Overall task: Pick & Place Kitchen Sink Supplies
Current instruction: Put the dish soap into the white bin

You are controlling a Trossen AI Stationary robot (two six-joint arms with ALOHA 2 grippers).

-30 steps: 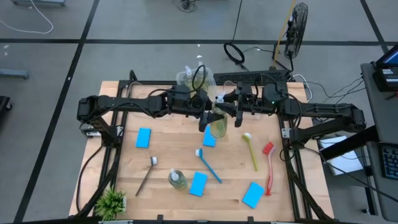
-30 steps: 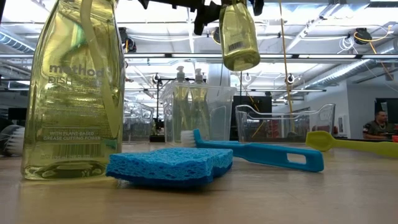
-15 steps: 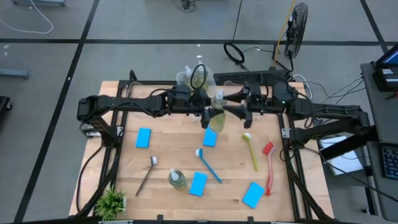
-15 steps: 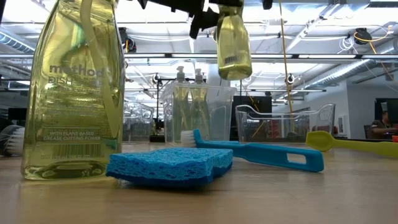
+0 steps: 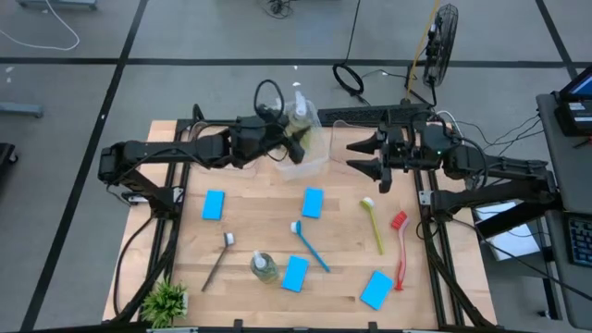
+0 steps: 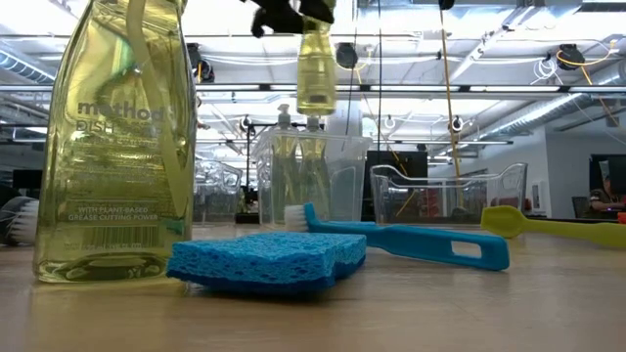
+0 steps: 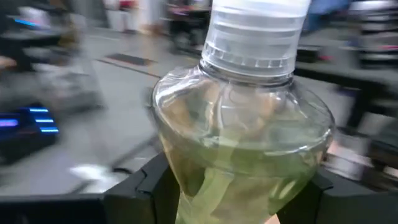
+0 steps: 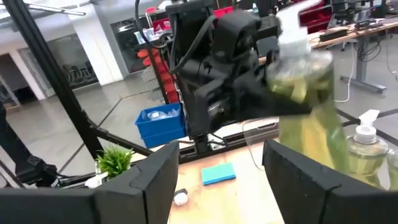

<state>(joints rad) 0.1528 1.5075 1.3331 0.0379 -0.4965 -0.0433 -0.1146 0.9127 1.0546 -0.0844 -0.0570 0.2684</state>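
The soap bottle [image 6: 117, 137] standing nearest the low camera carries the only readable print. Across its clear front runs the brand word "method", with a line beginning "DISH" just under it. Lower on the same face, small white letters read "WITH PLANT-BASED GREASE-CUTTING POWER", and the smaller line below them is too fine to make out.

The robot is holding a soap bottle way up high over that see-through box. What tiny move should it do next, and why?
Probably lower it straight down. The left claw is shut on the clear yellow-green soap bottle with a white pump, which hangs above the clear plastic bin where other pump bottles already stand. The right claw is open and off to the side, so nothing seems to be in the way.
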